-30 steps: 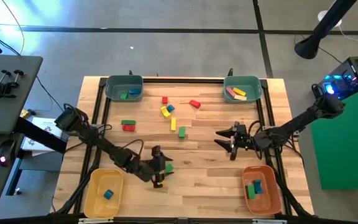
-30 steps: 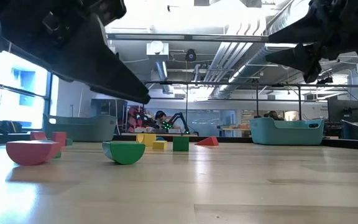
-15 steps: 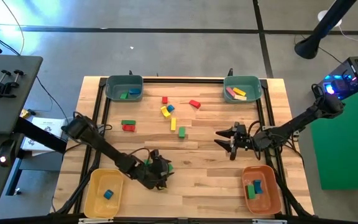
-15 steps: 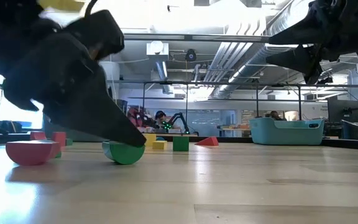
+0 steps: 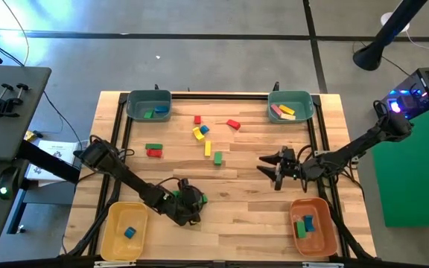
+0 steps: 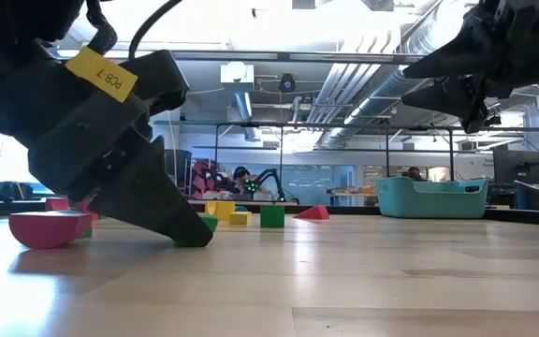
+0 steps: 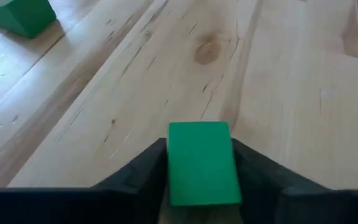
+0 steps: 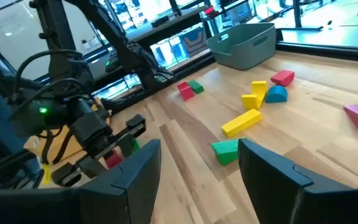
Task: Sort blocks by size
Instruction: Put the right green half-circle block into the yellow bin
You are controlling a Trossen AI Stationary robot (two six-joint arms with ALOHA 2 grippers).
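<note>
Left pincer (image 7: 199, 163) lowered to the table, fingers now pressed against the green block (image 7: 202, 161)

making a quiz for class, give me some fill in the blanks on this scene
1. The block between the left tool's fingers is ____.
2. The bin nearest the left tool is ____.
3. The right tool holds ____.
4. The orange bin lies at the table's near-____ corner.

Missing: green; yellow; nothing; right

A green block (image 7: 202, 163) sits between the left pincer's (image 7: 199, 177) two dark fingers (image 7: 143, 171), which appear to touch its sides, on the pale wooden bench (image 7: 278, 93), with another green block (image 7: 22, 15) well apart.
</note>
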